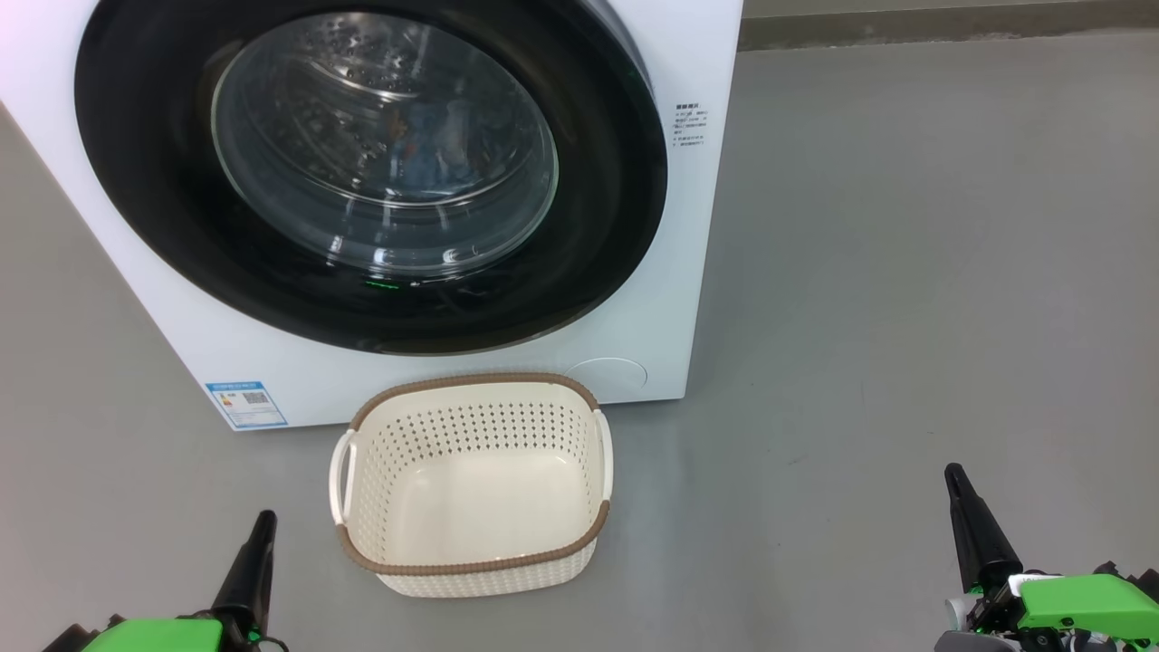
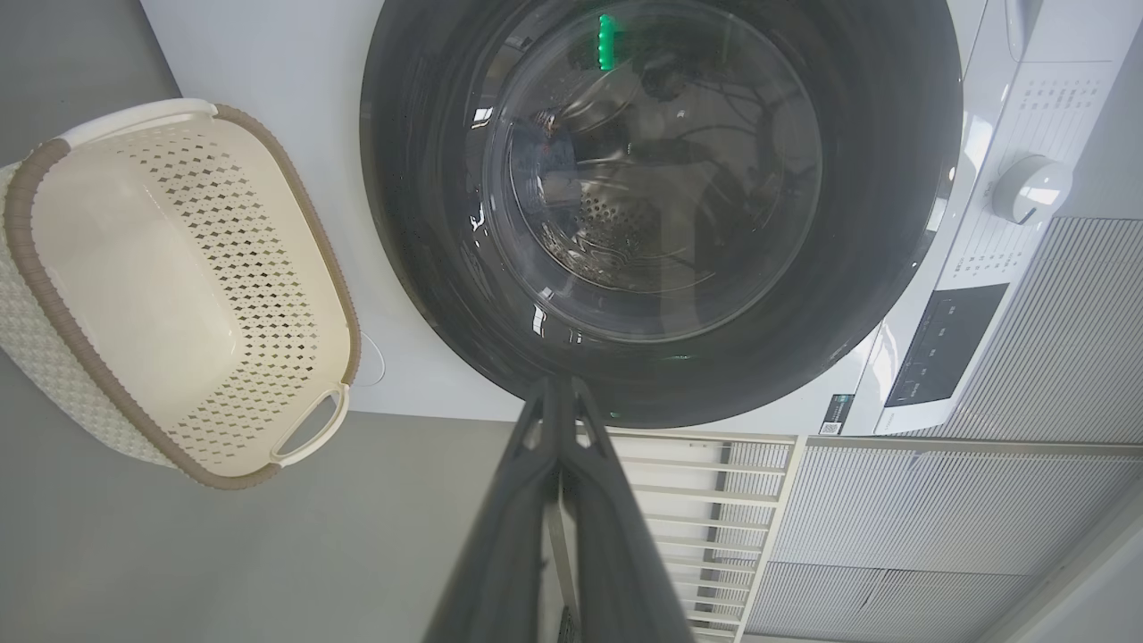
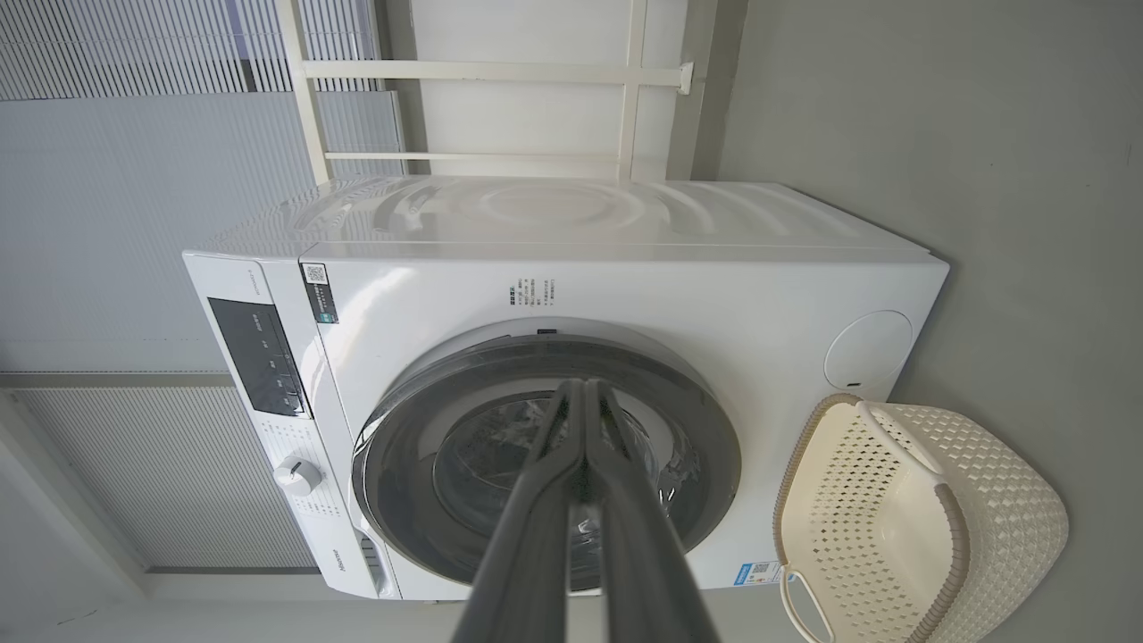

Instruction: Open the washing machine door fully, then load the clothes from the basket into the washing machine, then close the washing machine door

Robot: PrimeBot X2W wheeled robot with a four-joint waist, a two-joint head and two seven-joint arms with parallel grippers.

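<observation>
The white washing machine (image 1: pixel 272 362) stands on the grey floor (image 1: pixel 905 272). Its black-rimmed washing machine door (image 1: pixel 145 136) is shut flat against the machine's front, and a bluish shape (image 1: pixel 444 149) shows dimly behind the glass. The basket (image 1: pixel 471 378) sits just before the machine, below the door. The left gripper (image 1: pixel 266 521) and right gripper (image 1: pixel 955 475) hang short of the machine, fingers pressed together and holding nothing.

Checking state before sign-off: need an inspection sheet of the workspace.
Surface: grey floor, smooth.
Job's things: washing machine door shut on the washing machine; basket upright on the floor in front of it, empty; bluish shape behind the glass, too blurred to name.
Clutter: nothing seen.
Grippers: left gripper and right gripper both shut, holding nothing, low on either side of the basket.
Cables: nothing seen.
Surroundings: white rail frame and ribbed panels behind the machine.
</observation>
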